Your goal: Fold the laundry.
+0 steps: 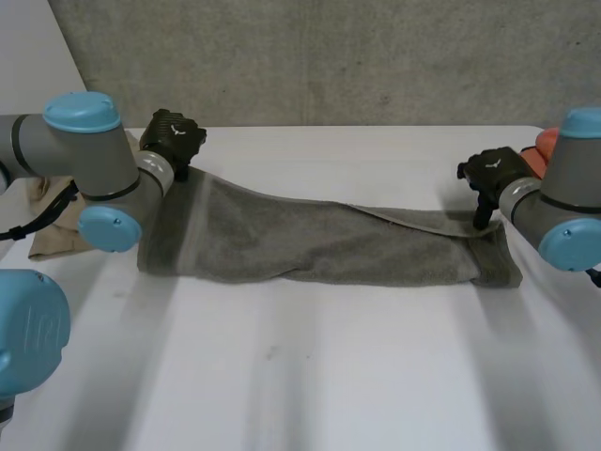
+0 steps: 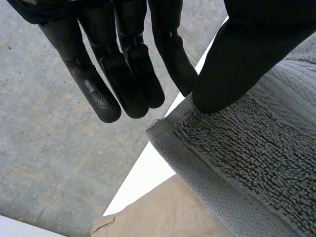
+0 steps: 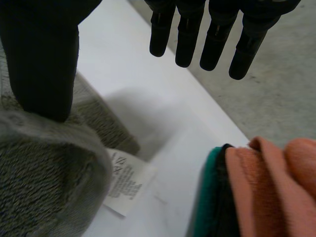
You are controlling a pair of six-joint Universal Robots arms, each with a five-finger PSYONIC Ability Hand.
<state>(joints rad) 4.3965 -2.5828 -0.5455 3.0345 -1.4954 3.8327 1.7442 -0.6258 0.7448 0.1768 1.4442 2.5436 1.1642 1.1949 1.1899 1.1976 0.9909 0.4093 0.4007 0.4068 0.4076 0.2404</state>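
A grey towel (image 1: pixel 319 244) lies in a long folded strip across the white table (image 1: pixel 329 376), stretched between both hands. My left hand (image 1: pixel 174 136) is at its far left corner. In the left wrist view the thumb (image 2: pixel 247 54) pinches the towel's edge (image 2: pixel 256 148) against nearly straight fingers (image 2: pixel 128 74). My right hand (image 1: pixel 490 172) is at the far right corner. There the fingers (image 3: pixel 212 34) are straight and spread away from the cloth, and only the thumb (image 3: pixel 42 59) rests on the towel (image 3: pixel 44 168). A white care label (image 3: pixel 126 180) sticks out beside it.
A tan cloth (image 1: pixel 52 225) lies at the table's left edge, partly under my left arm and beside the towel corner (image 2: pixel 163 212). Orange (image 3: pixel 266 182) and teal (image 3: pixel 205 197) cloths are piled at the right edge (image 1: pixel 543 150). Grey floor lies beyond the far edge.
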